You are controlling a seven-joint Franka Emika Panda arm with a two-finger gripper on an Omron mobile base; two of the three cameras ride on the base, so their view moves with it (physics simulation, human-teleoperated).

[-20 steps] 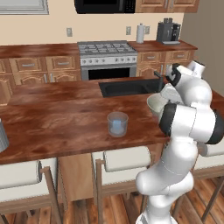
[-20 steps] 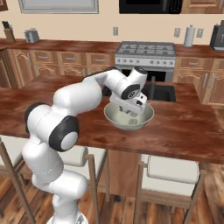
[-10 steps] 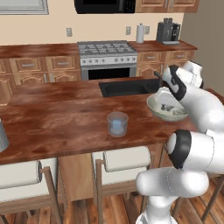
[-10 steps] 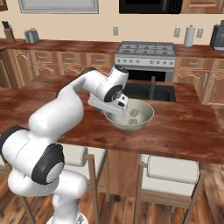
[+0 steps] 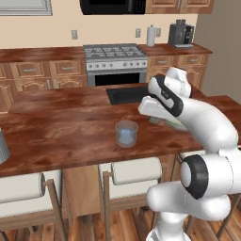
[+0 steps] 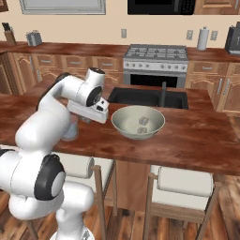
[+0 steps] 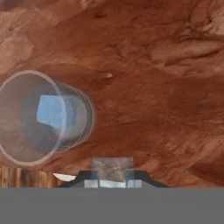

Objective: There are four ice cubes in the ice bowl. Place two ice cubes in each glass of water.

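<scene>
An ice cube [image 7: 112, 169] is clamped in the closed gripper [image 7: 112, 180] above the worktop [image 7: 153, 87], beside the short glass [image 7: 43, 117]; two cubes [image 6: 143, 123] are seen in the ice bowl [image 6: 123, 125].

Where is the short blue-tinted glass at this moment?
The short blue-tinted glass stands on the wooden island counter, near its front edge, left of the ice bowl in the left base view. In the hand view it lies left of the gripper.

A kitchen: stove [image 5: 115, 52], sink [image 6: 149, 97], wooden cabinets [image 5: 30, 70].
</scene>
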